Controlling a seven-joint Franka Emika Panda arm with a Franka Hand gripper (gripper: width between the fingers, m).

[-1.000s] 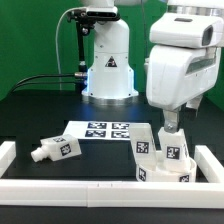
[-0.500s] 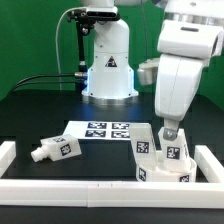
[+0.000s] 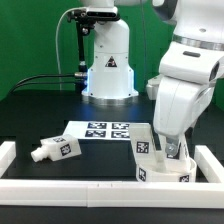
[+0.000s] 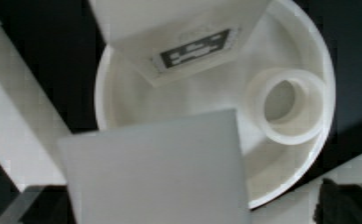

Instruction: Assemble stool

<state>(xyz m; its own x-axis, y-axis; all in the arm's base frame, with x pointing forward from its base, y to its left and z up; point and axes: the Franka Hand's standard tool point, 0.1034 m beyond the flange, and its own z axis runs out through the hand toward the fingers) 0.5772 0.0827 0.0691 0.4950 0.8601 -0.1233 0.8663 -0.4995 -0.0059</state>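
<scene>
My fingers (image 3: 170, 146) are down low at the exterior view's right, right over the stool seat (image 3: 160, 172), tips hanging just above or on it; can't tell contact from that angle. In the wrist view the fingers (image 4: 160, 175) read as dark grey shapes at the bottom corners, with a pale slab standing in the gap between them and the seat face behind it, so they're spread and nothing is pinched. The seat's round raised socket (image 4: 284, 108) sits just beside that slab. The seat lies on the black counter (image 3: 40, 115) in the near corner at the exterior view's right, close to the white frame rail (image 3: 70, 187) in front, with square tags showing on its rim. A tagged white piece (image 3: 143, 147) stands at the seat's edge on the exterior view's left side, touching it or just beside it; can't tell if it's joined. One loose leg (image 3: 55, 150) lies on its side well apart, toward the exterior view's left. The marker board (image 3: 105, 129) lies flat between that leg and the seat, further back.
</scene>
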